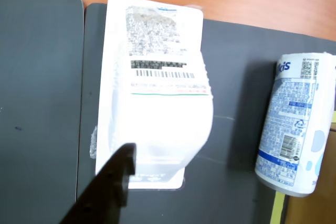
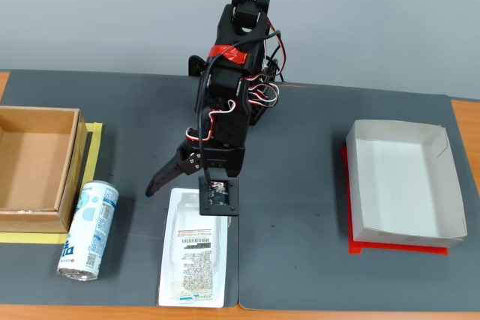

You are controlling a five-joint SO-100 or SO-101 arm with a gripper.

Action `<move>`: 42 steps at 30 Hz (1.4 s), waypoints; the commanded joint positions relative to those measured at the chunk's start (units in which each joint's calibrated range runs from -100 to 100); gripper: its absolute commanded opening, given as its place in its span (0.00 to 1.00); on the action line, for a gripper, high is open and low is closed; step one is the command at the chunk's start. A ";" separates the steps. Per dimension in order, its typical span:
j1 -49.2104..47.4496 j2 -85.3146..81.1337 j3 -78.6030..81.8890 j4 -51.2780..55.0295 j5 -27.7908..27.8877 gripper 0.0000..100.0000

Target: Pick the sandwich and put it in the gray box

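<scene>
The sandwich [image 2: 193, 252] is a thick white packet with a printed label, lying on the dark mat in front of the arm in the fixed view. It fills the middle of the wrist view [image 1: 155, 77]. My gripper [image 2: 185, 198] is open and empty, low over the packet's far end, with one jaw swung out to the left. One black finger [image 1: 111, 184] shows at the lower left of the wrist view, over the packet's near corner. The gray box [image 2: 442, 177], a shallow white-gray tray on a red base, stands empty at the right.
A blue-and-white drink can [image 2: 88, 230] lies on its side left of the sandwich, and shows at the right of the wrist view [image 1: 296, 124]. A brown cardboard box [image 2: 67, 166] stands at the far left. The dark mat [image 2: 300, 207] separates the sandwich from the gray box.
</scene>
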 commanded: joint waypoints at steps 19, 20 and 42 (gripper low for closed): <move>-3.26 7.20 -2.92 -0.82 0.32 0.47; -3.18 7.80 -2.92 -0.82 0.32 0.47; -0.80 18.40 -3.01 -8.11 0.37 0.47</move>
